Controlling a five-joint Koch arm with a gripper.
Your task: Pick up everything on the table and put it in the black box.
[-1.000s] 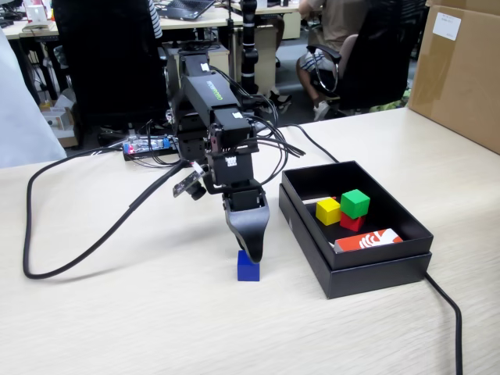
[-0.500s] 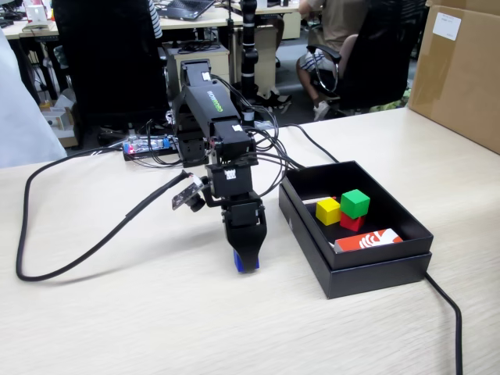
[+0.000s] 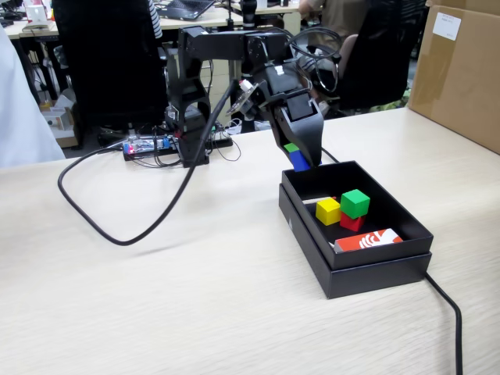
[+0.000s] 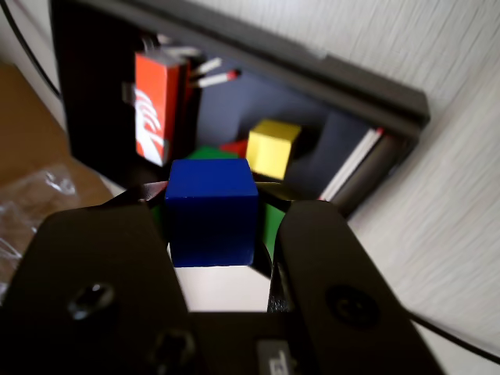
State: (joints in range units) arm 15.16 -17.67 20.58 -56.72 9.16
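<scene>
My gripper (image 3: 303,156) is shut on the blue cube (image 3: 299,162) and holds it in the air just above the far left corner of the black box (image 3: 344,275). In the wrist view the blue cube (image 4: 211,211) sits between the two black jaws of the gripper (image 4: 211,191), with the box (image 4: 312,70) beyond. Inside the box lie the yellow cube (image 3: 328,211) and the green cube (image 3: 355,203), which rests on the red cube (image 3: 351,223). The wrist view shows the yellow cube (image 4: 272,147), a sliver of red cube (image 4: 234,146) and green cube (image 4: 205,153).
An orange-red and white matchbox (image 3: 369,240) lies in the box's near corner. A thick black cable (image 3: 117,226) loops over the table on the left, and another (image 3: 447,306) runs from the box's right. A brown carton (image 3: 461,70) stands at far right. The arm's base (image 3: 187,117) is behind.
</scene>
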